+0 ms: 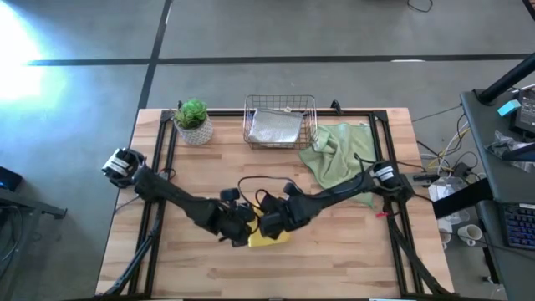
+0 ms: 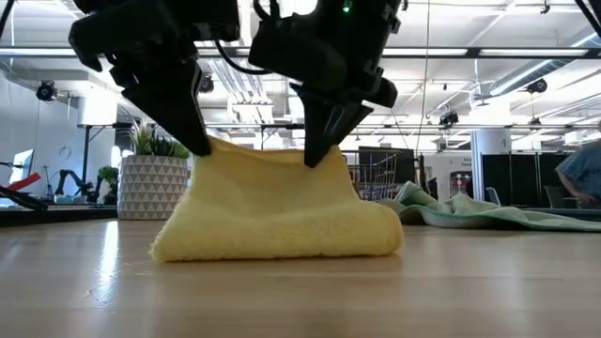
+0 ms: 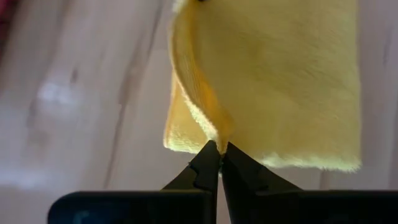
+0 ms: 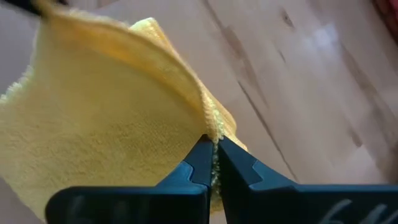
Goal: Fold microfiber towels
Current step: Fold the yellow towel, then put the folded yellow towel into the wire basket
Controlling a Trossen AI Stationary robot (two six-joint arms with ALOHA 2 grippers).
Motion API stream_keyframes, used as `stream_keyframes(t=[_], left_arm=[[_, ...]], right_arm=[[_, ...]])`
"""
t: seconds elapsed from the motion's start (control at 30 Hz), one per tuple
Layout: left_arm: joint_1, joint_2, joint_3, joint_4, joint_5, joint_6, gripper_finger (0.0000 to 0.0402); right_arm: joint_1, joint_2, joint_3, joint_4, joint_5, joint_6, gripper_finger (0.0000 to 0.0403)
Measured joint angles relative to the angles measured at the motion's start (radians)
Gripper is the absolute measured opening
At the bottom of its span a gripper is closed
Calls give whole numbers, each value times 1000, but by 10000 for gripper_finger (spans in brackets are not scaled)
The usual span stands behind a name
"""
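Wooden tabletop (image 1: 334,259) carries the yellow towel (image 2: 277,211) near the middle of its front edge, folded over with its lower part on the wood. Left gripper (image 3: 219,149) and right gripper (image 4: 211,144) each pinch its raised upper edge from above, side by side. Near the right edge lies a sage green towel (image 1: 334,150).

A yellow towel (image 2: 277,211) is showing under two black grippers; at one o'clock a pale sage green towel (image 1: 338,150) is lying beside a wire basket (image 1: 281,122) holding grey cloth (image 1: 274,129).
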Motion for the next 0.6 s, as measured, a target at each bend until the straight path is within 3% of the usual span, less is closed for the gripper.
stream_keyframes(t=[0.3, 0.6], left_arm=[[9, 0, 0, 0, 46, 35, 7], [17, 0, 0, -8, 7, 34, 102]], right_arm=[[-8, 0, 0, -2, -8, -29, 42], [-26, -1, -1, -9, -8, -44, 131]])
